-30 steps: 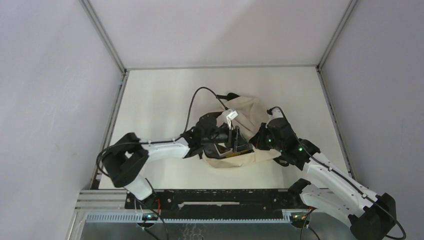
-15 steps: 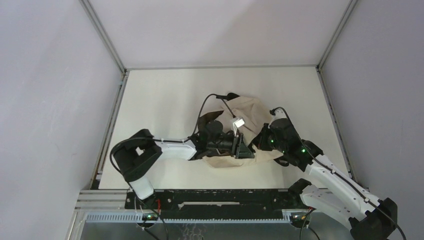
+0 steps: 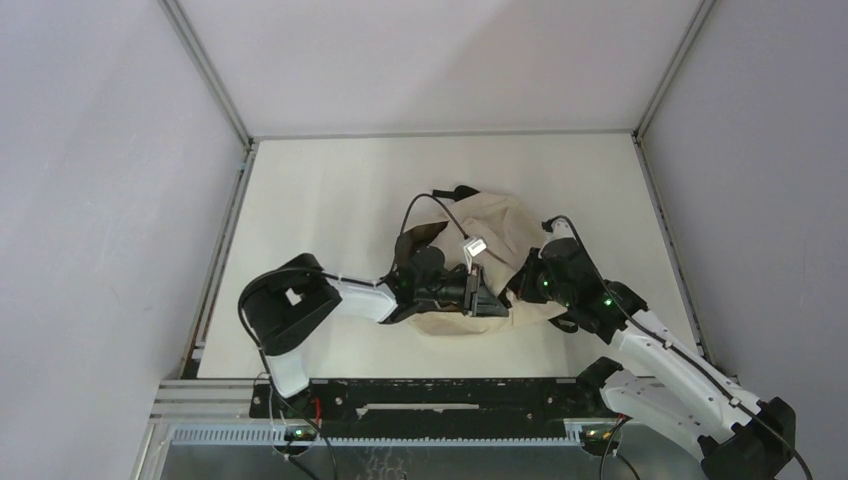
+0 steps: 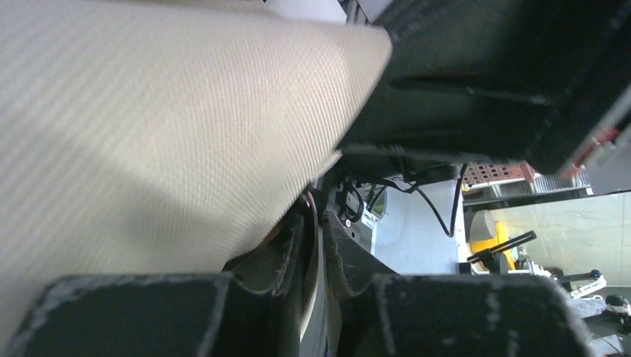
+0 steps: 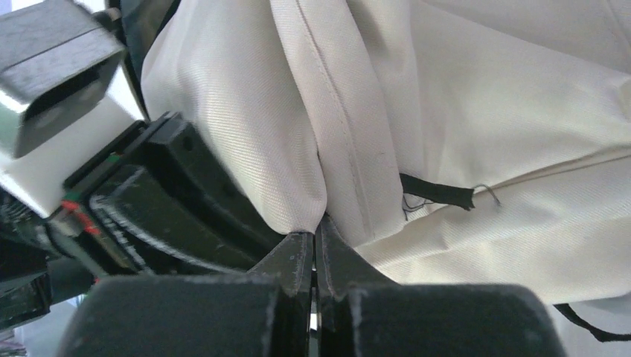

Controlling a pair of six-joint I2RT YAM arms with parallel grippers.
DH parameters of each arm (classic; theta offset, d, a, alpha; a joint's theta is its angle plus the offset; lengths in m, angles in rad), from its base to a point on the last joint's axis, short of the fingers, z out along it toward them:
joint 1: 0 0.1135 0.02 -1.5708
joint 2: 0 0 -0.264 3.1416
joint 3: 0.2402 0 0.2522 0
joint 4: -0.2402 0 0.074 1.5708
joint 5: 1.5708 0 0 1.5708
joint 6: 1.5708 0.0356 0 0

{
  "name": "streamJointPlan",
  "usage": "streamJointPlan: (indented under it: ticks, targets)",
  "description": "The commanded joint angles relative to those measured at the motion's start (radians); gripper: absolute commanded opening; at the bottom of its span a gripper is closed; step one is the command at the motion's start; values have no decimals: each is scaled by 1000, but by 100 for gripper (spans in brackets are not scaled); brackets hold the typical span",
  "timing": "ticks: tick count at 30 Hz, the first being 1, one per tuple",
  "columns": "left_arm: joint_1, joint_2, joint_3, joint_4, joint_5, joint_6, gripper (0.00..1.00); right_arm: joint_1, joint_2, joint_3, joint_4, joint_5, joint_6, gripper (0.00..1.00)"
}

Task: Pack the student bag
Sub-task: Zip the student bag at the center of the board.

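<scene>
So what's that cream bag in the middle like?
The bag is soft cream canvas with stitched seams and a frayed black tab. It lies crumpled and slumped on the table between the two arms. The right hand is shut, pinching a fold of its cloth. The left hand sits against its near side, fingers almost together; whether it grips cloth is unclear.

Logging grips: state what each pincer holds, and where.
Right pincer is shut on the student bag, pinching a fabric fold beside a seam. Left pincer sits nearly shut at the bag's edge; a hold cannot be told.
</scene>
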Motion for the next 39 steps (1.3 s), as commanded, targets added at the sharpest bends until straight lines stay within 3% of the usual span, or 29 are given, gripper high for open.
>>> streamJointPlan:
  ticks: [1, 5, 8, 13, 18, 24, 39]
  targets:
    - [4, -100, -98, 230, 62, -111, 18, -9, -15, 37, -66, 106, 16, 2]
    - [9, 8, -113, 546, 108, -286, 13, -3, -27, 20, -66, 85, 19, 41]
    - [9, 128, -69, 681, 126, -427, 9, -2, -74, 18, -106, 117, 47, 51]
    - [10, 124, -80, 681, 92, -406, 2, -6, -185, 11, -271, 232, 144, 53]
    - [26, 72, -112, 675, 70, -394, 0, -4, -248, -28, -323, 213, 233, 53]
    - [33, 63, -115, 669, 70, -394, 0, 2, -243, -110, -264, 106, 305, 52]
    - [72, -9, -185, 532, 95, -339, 0, 8, -148, -121, -145, 120, 278, 52]
